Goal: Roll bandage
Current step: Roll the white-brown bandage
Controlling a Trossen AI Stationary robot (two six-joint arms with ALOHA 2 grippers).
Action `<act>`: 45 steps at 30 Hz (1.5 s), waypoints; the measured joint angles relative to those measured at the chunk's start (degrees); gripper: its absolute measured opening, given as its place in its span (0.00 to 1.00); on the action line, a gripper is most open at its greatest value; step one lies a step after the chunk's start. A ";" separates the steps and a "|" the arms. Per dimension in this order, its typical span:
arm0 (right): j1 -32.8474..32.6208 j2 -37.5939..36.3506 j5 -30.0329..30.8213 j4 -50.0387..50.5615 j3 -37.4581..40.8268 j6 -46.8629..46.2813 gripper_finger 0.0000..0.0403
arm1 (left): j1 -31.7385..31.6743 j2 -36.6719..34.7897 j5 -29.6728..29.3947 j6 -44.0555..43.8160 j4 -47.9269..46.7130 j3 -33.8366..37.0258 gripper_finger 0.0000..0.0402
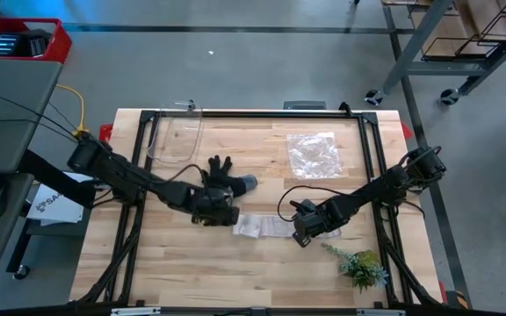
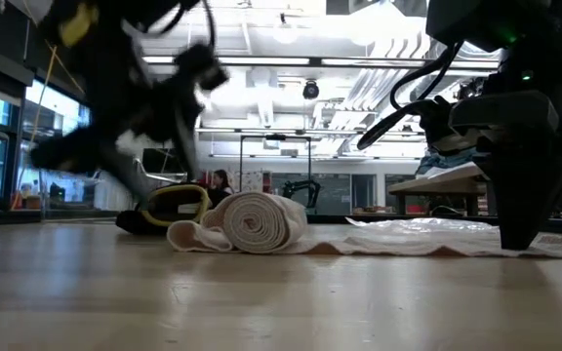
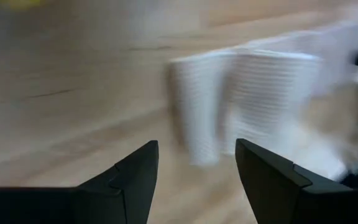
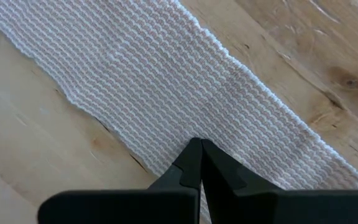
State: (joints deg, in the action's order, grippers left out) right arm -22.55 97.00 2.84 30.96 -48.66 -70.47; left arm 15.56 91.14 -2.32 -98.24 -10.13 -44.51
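I see the bandage roll just ahead of my spread left gripper; my closed right gripper pins its flat end.

Worktop: near strip bare, passable. Centre blocked: bandage lying between left gripper and right gripper. Glove behind left gripper. Plastic bag far right. Plant sprig near right corner. Clear sheet far left.

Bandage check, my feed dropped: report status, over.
Left end effector open, just short of the rolled end. Right end effector shut, pinning the flat tail. Bandage partly rolled. Glove lies alongside.
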 joint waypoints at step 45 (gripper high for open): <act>1.16 0.29 1.17 -0.55 -3.13 1.35 0.00 | -0.86 -0.90 1.30 -3.54 10.68 1.35 0.00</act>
State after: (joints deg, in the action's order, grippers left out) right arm -21.39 97.30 4.01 30.41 -51.79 -69.12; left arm 14.70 90.24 -1.02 -101.78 0.55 -43.16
